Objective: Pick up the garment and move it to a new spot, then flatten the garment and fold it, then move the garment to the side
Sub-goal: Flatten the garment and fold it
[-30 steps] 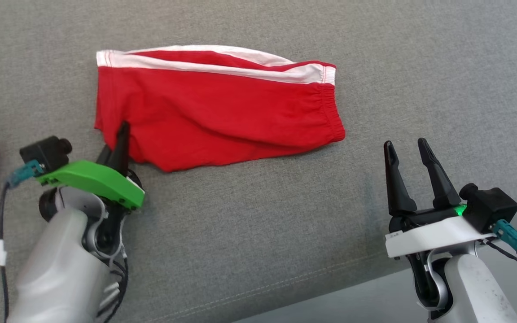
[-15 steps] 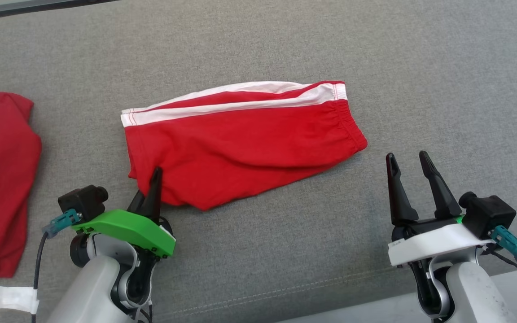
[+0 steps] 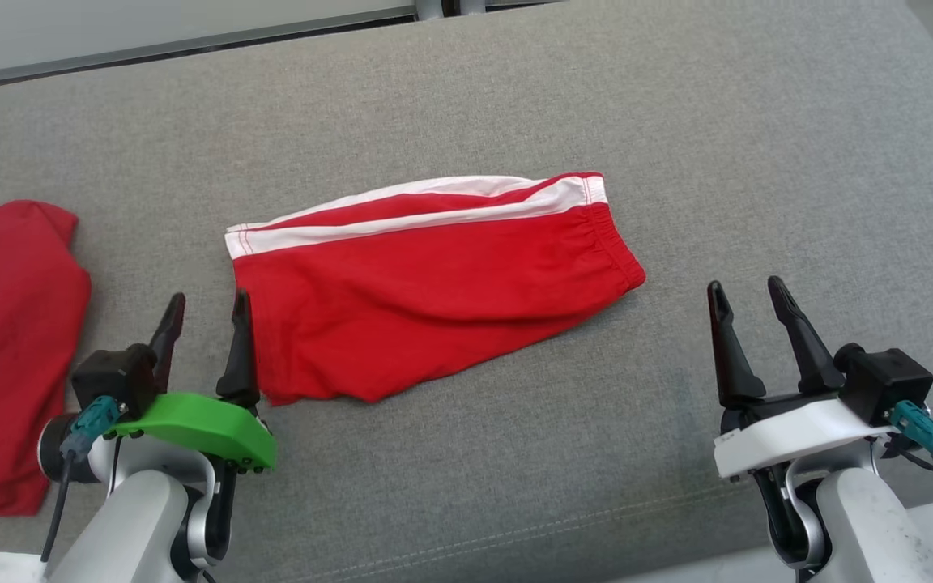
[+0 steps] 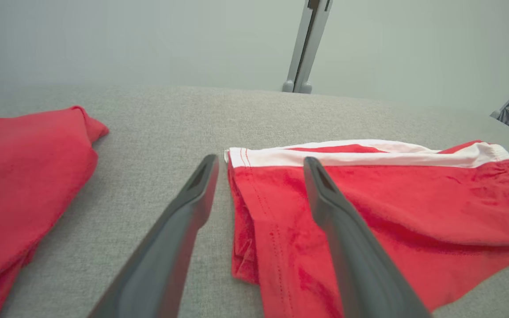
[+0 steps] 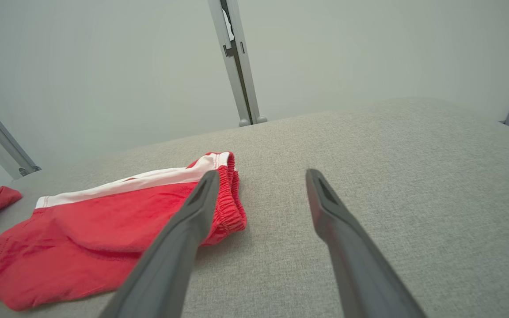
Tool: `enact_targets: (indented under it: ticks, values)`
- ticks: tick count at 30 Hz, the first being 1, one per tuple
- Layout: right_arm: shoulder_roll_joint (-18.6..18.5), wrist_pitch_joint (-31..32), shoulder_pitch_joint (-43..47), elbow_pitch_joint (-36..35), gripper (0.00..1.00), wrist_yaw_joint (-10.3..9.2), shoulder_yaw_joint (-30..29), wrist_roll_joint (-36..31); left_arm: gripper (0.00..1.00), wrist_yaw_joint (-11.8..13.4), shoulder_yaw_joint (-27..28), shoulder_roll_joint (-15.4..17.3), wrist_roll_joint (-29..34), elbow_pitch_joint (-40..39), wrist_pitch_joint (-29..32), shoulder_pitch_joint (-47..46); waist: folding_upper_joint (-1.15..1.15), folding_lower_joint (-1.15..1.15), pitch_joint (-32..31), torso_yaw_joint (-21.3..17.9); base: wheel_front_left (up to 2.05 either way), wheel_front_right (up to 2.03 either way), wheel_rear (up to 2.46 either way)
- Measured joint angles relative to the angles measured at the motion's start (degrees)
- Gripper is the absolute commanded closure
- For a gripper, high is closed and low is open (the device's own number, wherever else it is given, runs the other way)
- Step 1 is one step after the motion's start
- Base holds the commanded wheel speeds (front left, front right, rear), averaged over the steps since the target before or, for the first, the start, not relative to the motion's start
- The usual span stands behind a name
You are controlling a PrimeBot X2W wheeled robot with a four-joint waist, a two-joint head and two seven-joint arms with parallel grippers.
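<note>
Shorts (image 3: pixel 434 283) lie released on the couch (image 3: pixel 758 146), left claw (image 3: pixel 210 296) now spread wide, right claw (image 3: pixel 745 283) wide as before

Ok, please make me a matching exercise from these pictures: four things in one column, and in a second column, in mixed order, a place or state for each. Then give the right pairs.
Column one:
1. red shorts with white stripes
2. plain red garment
3. left hand
4. right hand

Column two:
A. open, over bare grey upholstery, to the right of the shorts
B. lying flat in the middle, between both hands
C. open, at the left end of the shorts
D. at the far left, apart from the shorts

Pairs: 1-B, 2-D, 3-C, 4-A
</note>
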Motion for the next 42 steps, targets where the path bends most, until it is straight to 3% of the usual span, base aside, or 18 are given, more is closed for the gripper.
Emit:
enact_targets:
  ticks: [3,7,13,25,42]
  values:
    - [-0.41,0.0,-0.04,0.35,0.0,0.0,-0.16,-0.81,0.0,-0.23,1.15,0.64,2.79,-3.7,-0.49,0.58,0.0,0.0,-1.13,0.41,0.0,0.0,0.0]
    - [-0.71,-0.01,-0.02,0.78,0.0,0.01,0.16,-1.6,0.0,-2.74,5.58,0.2,5.75,-9.2,-0.8,2.77,0.0,0.0,-2.67,1.27,0.0,0.0,0.0]
    - [-1.31,0.0,0.4,1.8,0.0,0.01,0.38,-2.33,0.0,-3.93,9.8,-0.34,9.21,-10.4,-0.78,7.73,0.0,0.0,-4.87,2.31,0.0,0.0,0.0]
    - [-1.91,0.56,3.18,3.67,0.0,0.01,-0.74,-4.04,0.0,-3.32,14.05,-2.47,14.05,-15.21,-0.79,17.8,0.0,0.0,-9.7,3.92,0.0,0.0,0.0]
    - [-0.58,2.35,6.82,0.08,0.0,0.01,-2.29,-4.88,0.0,-1.32,14.28,-3.23,15.59,-17.83,-0.78,21.65,0.0,0.0,-10.58,4.14,0.0,0.0,0.0]
